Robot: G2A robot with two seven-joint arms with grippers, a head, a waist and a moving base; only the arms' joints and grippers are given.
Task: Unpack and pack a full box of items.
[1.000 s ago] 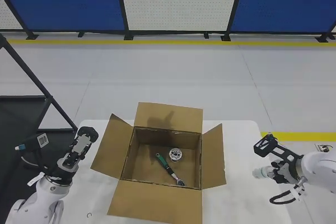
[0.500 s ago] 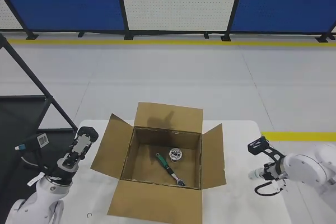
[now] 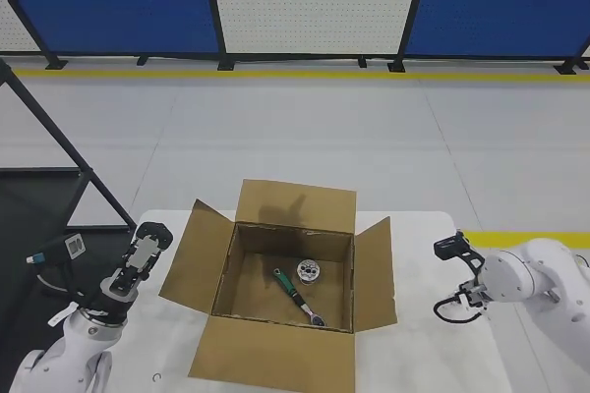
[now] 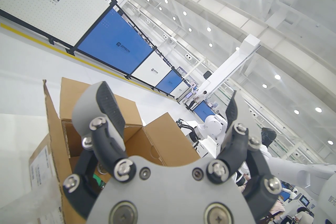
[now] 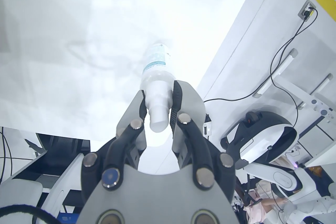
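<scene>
Top view: open box [image 3: 295, 208] stood mid-table, wrench [image 3: 297, 297] and round part [image 3: 308, 270] inside; right gripper [image 3: 452, 246] was near its right flap.
Left wrist view: left gripper [image 4: 168, 101] was spread wide, empty, pointing up toward the hall and ceiling.
Right wrist view: bottle [image 5: 155, 64] was pinched at the neck, its body pointing straight out.

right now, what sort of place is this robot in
Likely a factory-style test hall: blue and white partition panels, a yellow floor line along them, and a high ceiling with rows of lights.

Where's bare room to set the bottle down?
Bare table between the box and the right gripper holding the bottle; also the box floor left of the wrench. Crowded: box centre, with wrench and round item.
</scene>
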